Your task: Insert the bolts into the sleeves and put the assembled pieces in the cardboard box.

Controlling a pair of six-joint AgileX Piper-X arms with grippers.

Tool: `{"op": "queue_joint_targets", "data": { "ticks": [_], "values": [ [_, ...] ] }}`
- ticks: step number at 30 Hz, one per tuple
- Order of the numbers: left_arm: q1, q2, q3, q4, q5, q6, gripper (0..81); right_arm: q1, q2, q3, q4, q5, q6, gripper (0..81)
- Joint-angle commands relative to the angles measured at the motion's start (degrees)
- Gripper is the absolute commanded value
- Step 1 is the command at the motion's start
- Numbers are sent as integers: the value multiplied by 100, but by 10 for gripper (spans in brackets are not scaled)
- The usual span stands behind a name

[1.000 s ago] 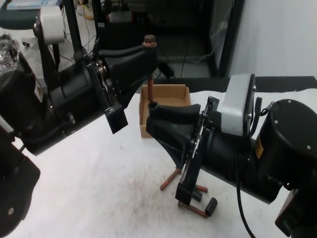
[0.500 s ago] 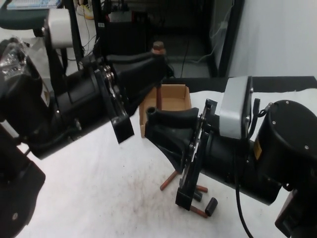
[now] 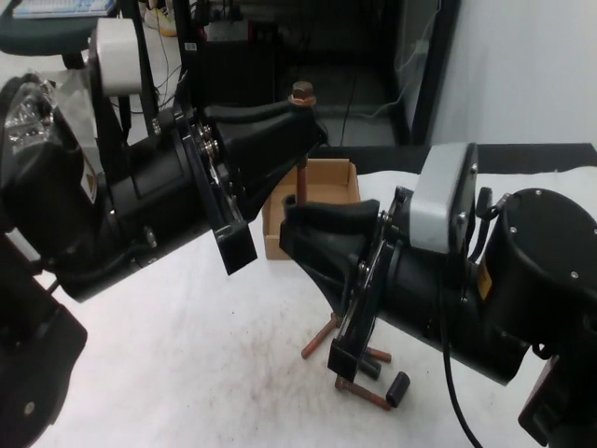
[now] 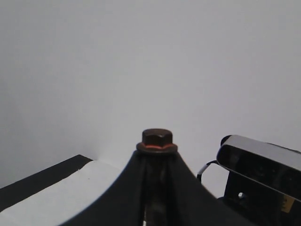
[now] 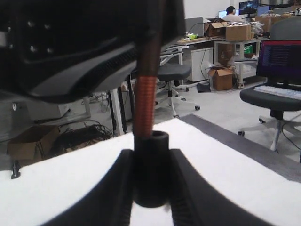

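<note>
**High view.** Left pincer [image 3: 297,119] pressed onto an upright bolt [image 3: 302,173], hex head topmost, held in the air on the near side of the cardboard box [image 3: 332,166]. Right pincer [image 3: 291,211] just beneath, pinching a dark sleeve [image 3: 290,200], mouth upward. Compared with one second ago: left arm swung across toward the right arm, bolt carried along and kept upright; right pincer barely displaced. Shank now to one side of the sleeve's mouth rather than lined up with it. Loose bolts [image 3: 319,338] and loose sleeves [image 3: 399,387] lying on the desk [image 3: 187,355], well to the near side of the cardboard box, untouched.

**Left wrist view.** Head of the bolt [image 4: 157,140] seated on top of the closed-up fingers, shank hidden between them. Grip apparently firm and centred.

**Right wrist view.** Sleeve [image 5: 151,165] clamped upright between the two fingers. Threaded end of the bolt [image 5: 146,101] meeting the sleeve's rim from above, seemingly off-centre, not in the bore.

**Meaning for the task.** Alignment step judged still under way, insertion judged not yet begun. Once aligned, probably a straight downward push along the sleeve's axis, any tilt liable to jam the thread on the rim. Afterwards, transfer of the joined piece into the cardboard box, then the same again for the parts left on the desk.
</note>
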Motion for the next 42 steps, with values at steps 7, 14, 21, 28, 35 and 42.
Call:
{"op": "queue_joint_targets", "data": {
  "ticks": [7, 14, 21, 28, 35, 42],
  "values": [
    [8, -12, -65, -131, -81, 22, 2, -22, -42, -31, -201, 50, -15, 9],
    [8, -12, -65, -137, -155, 22, 2, -22, -42, -31, 74, 50, -15, 9],
    [8, -12, -65, -137, -251, 22, 2, -22, -42, -31, -58, 50, -15, 9],
    [8, -12, -65, -112, -319, 22, 2, -22, -42, -31, -80, 50, -15, 9],
    [8, -12, -65, -49, -417, 202, 2, -22, -42, -31, -80, 50, -15, 9],
    [8, -12, -65, 208, -373, 322, 2, -22, -42, -31, -80, 50, -15, 9]
  ]
}}
